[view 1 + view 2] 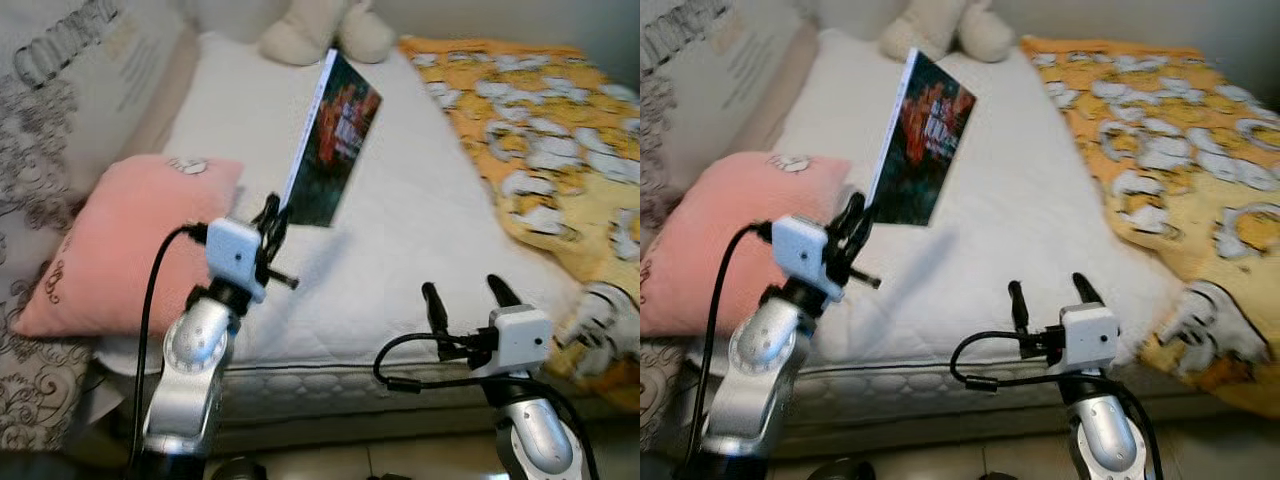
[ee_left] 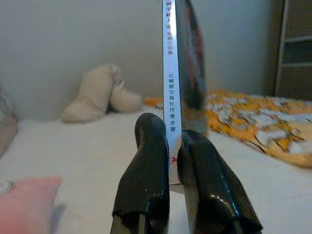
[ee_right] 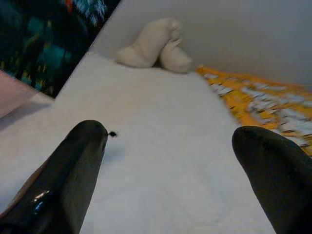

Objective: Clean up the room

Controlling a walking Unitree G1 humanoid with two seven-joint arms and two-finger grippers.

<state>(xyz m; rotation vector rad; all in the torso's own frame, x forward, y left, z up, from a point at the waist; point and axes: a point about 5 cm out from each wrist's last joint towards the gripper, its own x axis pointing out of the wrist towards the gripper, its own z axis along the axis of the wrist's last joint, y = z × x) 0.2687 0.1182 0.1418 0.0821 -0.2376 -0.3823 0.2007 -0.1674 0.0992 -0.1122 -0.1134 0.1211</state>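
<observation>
Book (image 1: pixel 334 140) up in the air above the white mattress (image 1: pixel 400 240), pinched by one lower corner in the left gripper (image 1: pixel 271 226), spine edge-on in the left wrist view with both fingers (image 2: pixel 146 170) closed tight against it. Tilted, leaning away over the bed, most of its weight out past the grip. Risk: corner hold only, so likely to pivot or slip out on any fast swing or walking jolt; would drop onto the mattress or clip the pink pillow (image 1: pixel 120 240) just beside the arm. Cable (image 1: pixel 150 300) looping off the left wrist could snag too. Right gripper (image 1: pixel 468 300) low near the bed edge, fingers spread wide, holding nothing, well apart from the book. Plush toy (image 1: pixel 320 30) at the far end of the bed, cut off by the frame top. Yellow patterned blanket (image 1: pixel 540 130) on the right side, blurred; pale lump (image 1: pixel 600 320) at its near edge hard to identify. Printed bedding (image 1: pixel 40 100) at far left cropped. Cover art blurred, but spine text readable in the left wrist view. Shelf unit visible at the right edge of the left wrist view, but destination unclear.
</observation>
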